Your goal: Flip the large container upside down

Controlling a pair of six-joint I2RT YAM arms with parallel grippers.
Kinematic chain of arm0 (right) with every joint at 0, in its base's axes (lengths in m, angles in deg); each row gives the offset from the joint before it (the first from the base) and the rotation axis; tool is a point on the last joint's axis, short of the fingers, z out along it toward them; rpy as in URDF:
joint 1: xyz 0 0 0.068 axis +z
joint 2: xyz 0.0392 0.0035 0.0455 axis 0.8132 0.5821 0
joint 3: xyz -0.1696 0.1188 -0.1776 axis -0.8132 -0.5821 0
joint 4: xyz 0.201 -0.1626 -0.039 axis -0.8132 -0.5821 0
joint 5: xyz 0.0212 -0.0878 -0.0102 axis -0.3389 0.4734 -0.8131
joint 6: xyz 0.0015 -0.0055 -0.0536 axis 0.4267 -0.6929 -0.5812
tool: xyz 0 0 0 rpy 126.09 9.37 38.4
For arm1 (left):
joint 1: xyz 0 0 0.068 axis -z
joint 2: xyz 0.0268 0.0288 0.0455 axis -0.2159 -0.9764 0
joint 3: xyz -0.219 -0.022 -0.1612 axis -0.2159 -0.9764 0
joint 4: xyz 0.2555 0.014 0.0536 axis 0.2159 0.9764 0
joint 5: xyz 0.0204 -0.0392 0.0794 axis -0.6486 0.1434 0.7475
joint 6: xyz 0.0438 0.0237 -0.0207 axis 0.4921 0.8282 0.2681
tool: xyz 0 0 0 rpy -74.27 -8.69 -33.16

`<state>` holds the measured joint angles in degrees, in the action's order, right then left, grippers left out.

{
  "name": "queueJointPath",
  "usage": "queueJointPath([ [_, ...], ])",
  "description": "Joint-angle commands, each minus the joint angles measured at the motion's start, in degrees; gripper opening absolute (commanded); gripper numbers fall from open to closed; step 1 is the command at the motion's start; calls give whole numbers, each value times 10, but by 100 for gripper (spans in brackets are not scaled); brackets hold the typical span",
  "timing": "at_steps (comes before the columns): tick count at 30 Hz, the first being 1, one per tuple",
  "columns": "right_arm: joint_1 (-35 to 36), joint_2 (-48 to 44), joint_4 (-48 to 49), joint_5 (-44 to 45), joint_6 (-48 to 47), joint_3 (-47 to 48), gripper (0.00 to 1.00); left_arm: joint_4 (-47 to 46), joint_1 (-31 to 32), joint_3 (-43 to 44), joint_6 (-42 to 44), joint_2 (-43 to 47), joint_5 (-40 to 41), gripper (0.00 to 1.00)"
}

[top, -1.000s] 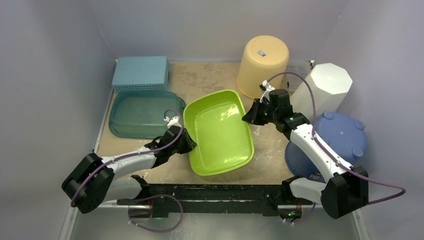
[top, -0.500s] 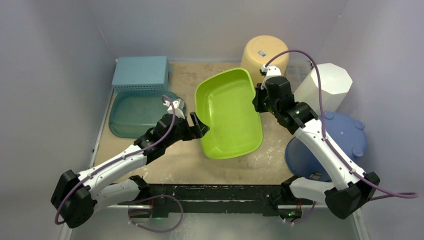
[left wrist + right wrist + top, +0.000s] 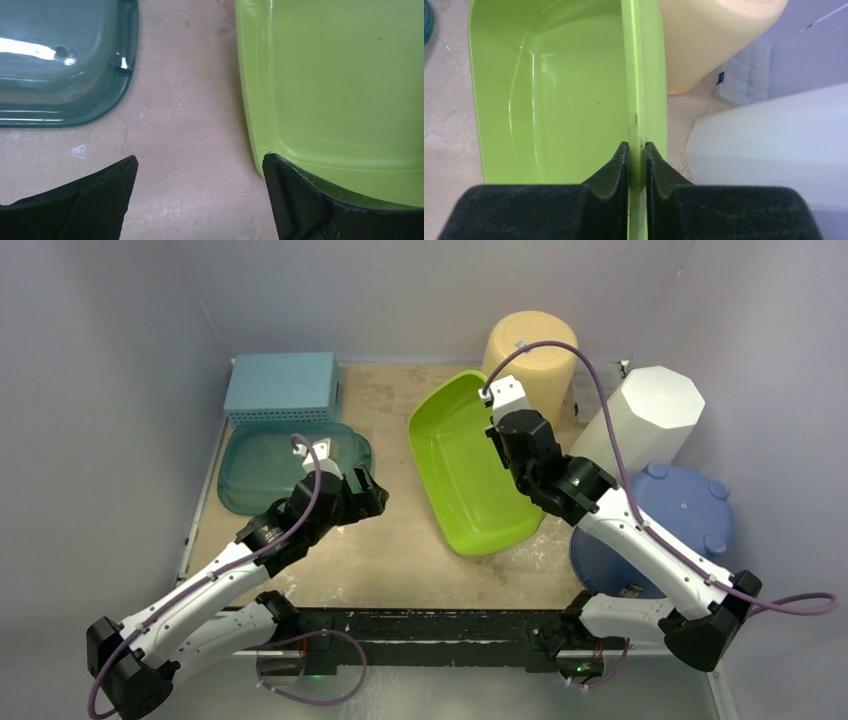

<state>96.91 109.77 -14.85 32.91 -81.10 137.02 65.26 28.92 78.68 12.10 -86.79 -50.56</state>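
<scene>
The right gripper [image 3: 637, 152] pinches the green tub [image 3: 465, 480] by its rim, tipped up, so it looks partly turned. The left gripper [image 3: 199, 161] is spread wide and empty beside it.

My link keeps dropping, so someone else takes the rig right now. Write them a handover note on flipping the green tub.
The left gripper is open and holds nothing, over bare table between the green tub and the teal tub.
The right gripper is shut on the green tub's raised rim.
Done: the tub is tipped partly up, opening still facing mostly upward.
Left: carry it over until the opening faces down, then release.
</scene>
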Motion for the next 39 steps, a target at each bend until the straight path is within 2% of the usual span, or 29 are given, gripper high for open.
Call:
queueJointPath([
  [1, 29, -44, 140, 69, -152, -17, 0, 100, 1, 55, -9, 18, 83, 96],
  [7, 86, -69, 269, 108, -335, -86, 0, 135, 0, 82, -16, 16, 118, 99],
  [16, 103, -73, 316, 93, -486, -134, 0, 136, -1, 84, -26, 17, 119, 99],
  [23, 153, -91, 344, 130, -544, -162, 0, 156, -1, 79, -45, 51, 148, 98],
  [30, 197, -99, 342, 141, -571, -207, 0, 154, -1, 131, -51, -5, 145, 98],
  [36, 251, -96, 350, 135, -588, -253, 0, 133, -1, 126, -63, 2, 142, 98],
  [39, 287, -95, 377, 167, -586, -283, 0, 147, -1, 128, -66, 4, 143, 98],
])
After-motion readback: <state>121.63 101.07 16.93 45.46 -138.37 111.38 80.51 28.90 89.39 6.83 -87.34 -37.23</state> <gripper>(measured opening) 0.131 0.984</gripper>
